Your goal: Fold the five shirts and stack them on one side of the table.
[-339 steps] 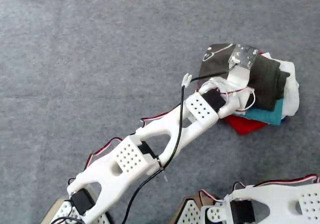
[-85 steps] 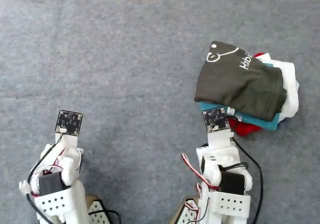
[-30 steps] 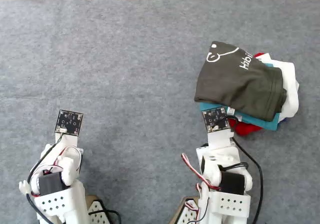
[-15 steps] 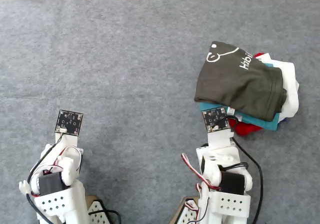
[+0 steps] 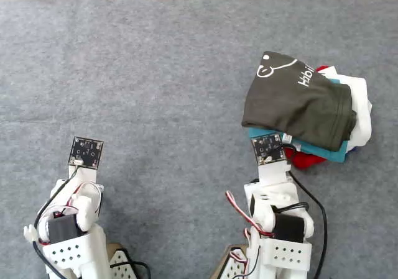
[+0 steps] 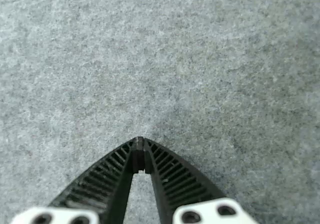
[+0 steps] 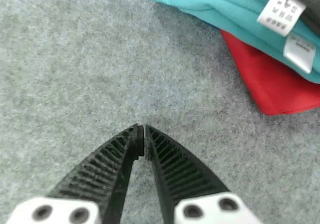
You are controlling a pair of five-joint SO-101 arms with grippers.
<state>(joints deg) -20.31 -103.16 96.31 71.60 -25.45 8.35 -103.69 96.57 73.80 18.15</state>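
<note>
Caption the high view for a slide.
Folded shirt stack, dark grey shirt on top, just beyond the right arm; left arm apart.

Top shirt (image 5: 295, 105): charcoal grey, white line print.
Tagged shirt (image 7: 210, 2): teal; its 2 tags (image 7: 284, 9) white.
Shirt beneath (image 7: 280, 79): red.
Outer shirt (image 5: 364, 108): white.
Table cover (image 5: 155, 74): mottled grey.
Left gripper (image 6: 139, 143): black, ribbed.
Right gripper (image 7: 140, 130): black, ribbed.

A grey felt-covered table (image 5: 155, 74) spans the view.
</note>
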